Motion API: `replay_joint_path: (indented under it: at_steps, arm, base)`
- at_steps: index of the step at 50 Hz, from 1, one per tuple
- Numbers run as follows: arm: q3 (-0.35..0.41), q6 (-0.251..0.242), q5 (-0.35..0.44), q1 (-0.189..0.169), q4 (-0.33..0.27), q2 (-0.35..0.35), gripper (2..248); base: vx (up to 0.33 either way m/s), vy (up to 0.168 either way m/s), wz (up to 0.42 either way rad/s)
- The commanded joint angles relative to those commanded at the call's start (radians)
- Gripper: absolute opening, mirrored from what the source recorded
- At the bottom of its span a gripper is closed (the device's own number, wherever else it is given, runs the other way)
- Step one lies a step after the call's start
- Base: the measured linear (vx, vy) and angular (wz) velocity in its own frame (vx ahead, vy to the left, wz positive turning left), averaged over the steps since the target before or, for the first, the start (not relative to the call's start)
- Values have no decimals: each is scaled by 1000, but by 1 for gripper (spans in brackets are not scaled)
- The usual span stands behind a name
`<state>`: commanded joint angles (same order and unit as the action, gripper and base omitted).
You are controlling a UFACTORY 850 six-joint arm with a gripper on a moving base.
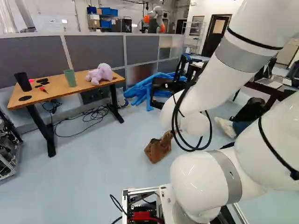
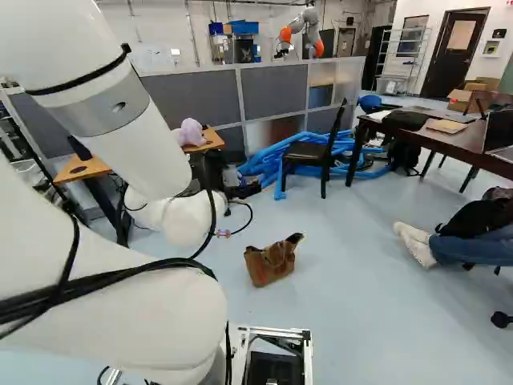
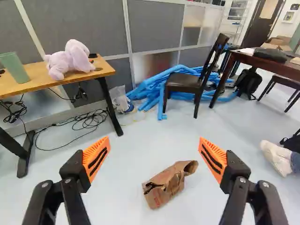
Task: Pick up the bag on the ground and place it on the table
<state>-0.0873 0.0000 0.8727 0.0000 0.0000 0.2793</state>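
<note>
Brown bag (image 3: 166,186), long axis aslant

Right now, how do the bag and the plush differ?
The bag is brown, creased and papery; the plush is pale lilac and soft-looking.
The bag is down on the floor; the plush is up on the light-wood table.
Shared: neither is held by the end effector.
</note>
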Motion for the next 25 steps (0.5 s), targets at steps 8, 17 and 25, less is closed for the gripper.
replay_joint_path:
  at_steps: [8, 17, 25]
  arm:
    - [0, 0, 0, 0, 0, 0, 247]
    - [-2, 0, 0, 0, 0, -2, 247]
    - [-27, 0, -28, -2, 16, -32, 247]
  base:
    - [-9, 0, 1]
    - [-2, 1, 1]
    - [0, 0, 0]
